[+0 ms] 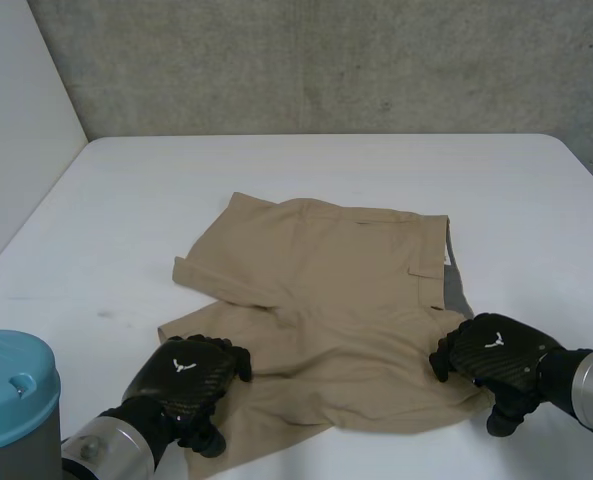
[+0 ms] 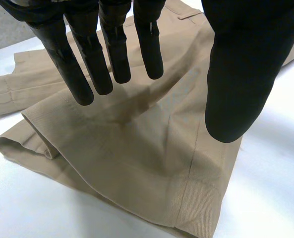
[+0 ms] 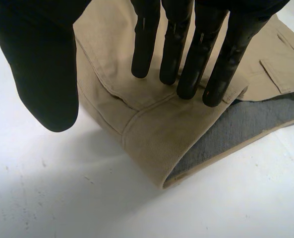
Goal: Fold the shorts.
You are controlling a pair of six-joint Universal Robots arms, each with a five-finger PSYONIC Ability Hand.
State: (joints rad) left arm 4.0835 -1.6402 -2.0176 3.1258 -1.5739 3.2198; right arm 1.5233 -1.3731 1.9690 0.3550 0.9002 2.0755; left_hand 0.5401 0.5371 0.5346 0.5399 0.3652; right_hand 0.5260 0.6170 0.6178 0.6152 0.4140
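Observation:
Tan shorts (image 1: 326, 300) lie partly folded on the white table (image 1: 276, 170), with grey lining (image 1: 456, 295) showing at the right side. My left hand (image 1: 186, 375) hovers over the shorts' near left leg hem (image 2: 137, 148). Its fingers (image 2: 87, 64) are straight and the thumb stands apart, holding nothing. My right hand (image 1: 496, 355) is over the near right corner of the shorts (image 3: 151, 124). The fingertips (image 3: 186, 79) are down at the folded edge beside the grey lining (image 3: 246, 124), and the thumb is spread over bare table. No cloth is pinched.
A grey joint with a blue cap shows at the near left, part of my left arm. A strip along the table's far edge is bare white surface. A concrete wall rises behind it, and the table edge runs along the right.

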